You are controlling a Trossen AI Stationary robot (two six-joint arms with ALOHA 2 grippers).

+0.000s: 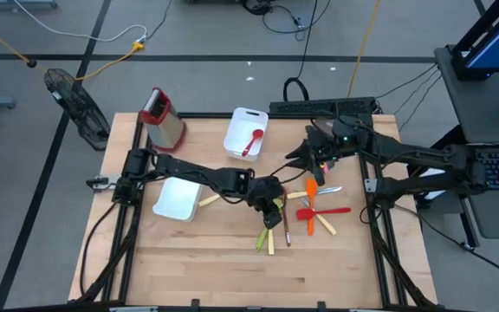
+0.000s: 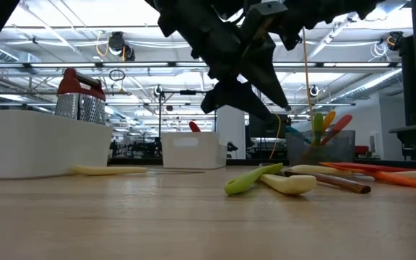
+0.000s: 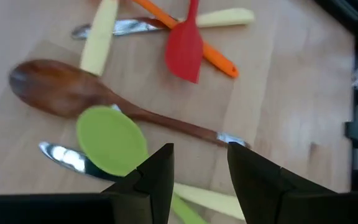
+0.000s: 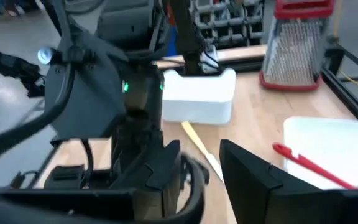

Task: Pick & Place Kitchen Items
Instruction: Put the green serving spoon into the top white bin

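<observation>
Several kitchen items lie flat in a loose pile on the table's right half. Among them are a green spoon [image 3: 110, 140], a brown wooden spoon [image 3: 67, 90], a red spatula [image 3: 185, 46], an orange utensil [image 1: 310, 192] and cream-handled cutlery [image 3: 99, 37]. My left gripper [image 1: 273, 211] hangs open, slanting down, just above the green spoon's handle and the wooden spoon's handle [image 3: 179, 127]; it touches nothing. My right gripper [image 1: 300, 154] is raised at the pile's far side, open and empty. A red spoon [image 1: 254, 143] lies in the far white tray [image 1: 239, 120].
A second white tray [image 1: 177, 198] sits under my left arm, with a cream-handled utensil [image 1: 208, 200] beside it. A metal grater with a red top [image 1: 161, 117] stands at the far left. Bare wood stretches along the near edge [image 1: 232, 277].
</observation>
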